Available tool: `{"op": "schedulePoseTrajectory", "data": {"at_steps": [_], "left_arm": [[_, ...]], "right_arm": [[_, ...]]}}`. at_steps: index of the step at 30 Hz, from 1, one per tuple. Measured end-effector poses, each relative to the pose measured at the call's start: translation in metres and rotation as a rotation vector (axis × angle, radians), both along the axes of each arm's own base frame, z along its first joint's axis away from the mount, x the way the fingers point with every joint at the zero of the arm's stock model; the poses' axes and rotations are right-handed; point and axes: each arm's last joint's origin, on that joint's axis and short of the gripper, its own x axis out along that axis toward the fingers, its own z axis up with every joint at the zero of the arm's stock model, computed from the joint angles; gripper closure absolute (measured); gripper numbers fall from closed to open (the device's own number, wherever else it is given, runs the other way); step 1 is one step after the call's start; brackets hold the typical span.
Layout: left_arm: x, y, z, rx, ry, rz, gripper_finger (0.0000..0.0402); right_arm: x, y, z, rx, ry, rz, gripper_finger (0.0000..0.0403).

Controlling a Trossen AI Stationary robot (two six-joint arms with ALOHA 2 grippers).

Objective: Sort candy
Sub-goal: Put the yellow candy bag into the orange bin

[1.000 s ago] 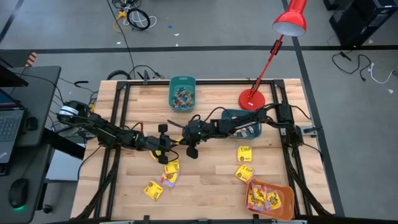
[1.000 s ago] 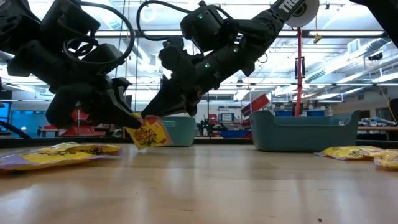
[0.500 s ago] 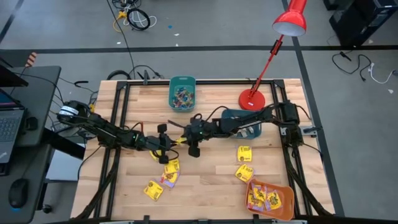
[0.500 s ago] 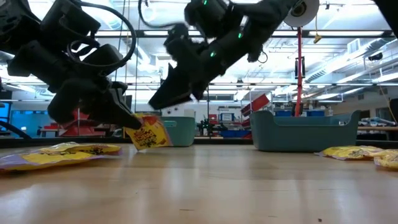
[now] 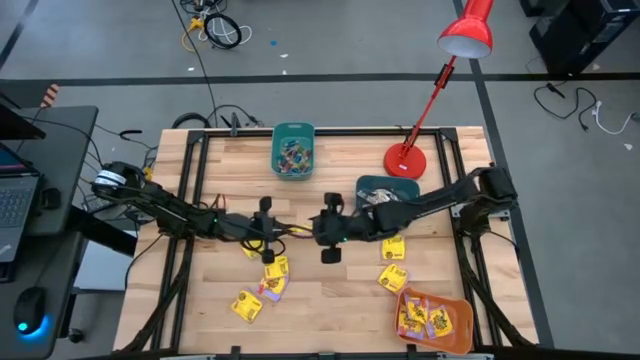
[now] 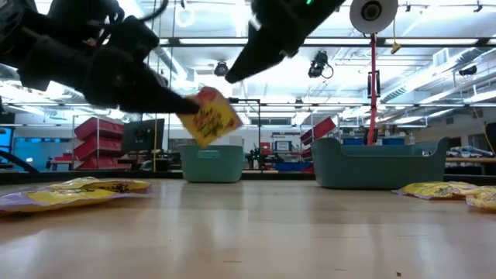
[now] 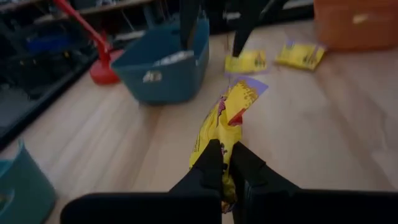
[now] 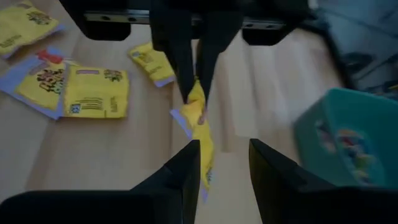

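One yellow packet (image 7: 229, 122) hangs above the bench, pinched at its edge by the left gripper (image 7: 225, 163); the right gripper (image 8: 222, 163), fingers spread, faces it. It looks light and floppy; an edge pinch suits.

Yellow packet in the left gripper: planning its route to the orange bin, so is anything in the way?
The left gripper holds the yellow packet lifted. The right gripper, open, hangs between it and the orange bin; two loose packets lie farther along.
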Motion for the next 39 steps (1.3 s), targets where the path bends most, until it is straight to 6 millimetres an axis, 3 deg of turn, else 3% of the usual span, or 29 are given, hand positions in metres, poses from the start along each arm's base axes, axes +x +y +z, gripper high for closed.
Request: {"op": "schedulePoseTrajectory", "data": {"at_steps": [7, 20, 25, 31, 39], "left_arm": [[0.003, -0.002, 0.015, 0.003, -0.148, -0.068, 0.04], [0.003, -0.007, 0.022, 0.015, -0.215, -0.121, 0.04], [0.003, -0.007, 0.022, 0.015, -0.216, -0.121, 0.0395], [0.003, -0.007, 0.021, 0.016, -0.212, -0.122, 0.0387], [0.003, -0.008, 0.02, -0.012, -0.202, -0.123, 0.0334]], "right_arm": [[-0.01, 0.018, 0.014, -0.02, -0.032, 0.022, 0.027], [-0.008, 0.016, 0.014, 0.011, -0.048, 0.019, 0.0251], [-0.008, 0.018, 0.014, 0.061, -0.044, 0.077, 0.0289], [-0.007, 0.016, 0.014, 0.063, -0.042, 0.079, 0.0388], [-0.007, 0.006, 0.012, 0.075, -0.008, 0.081, 0.0402]]}}
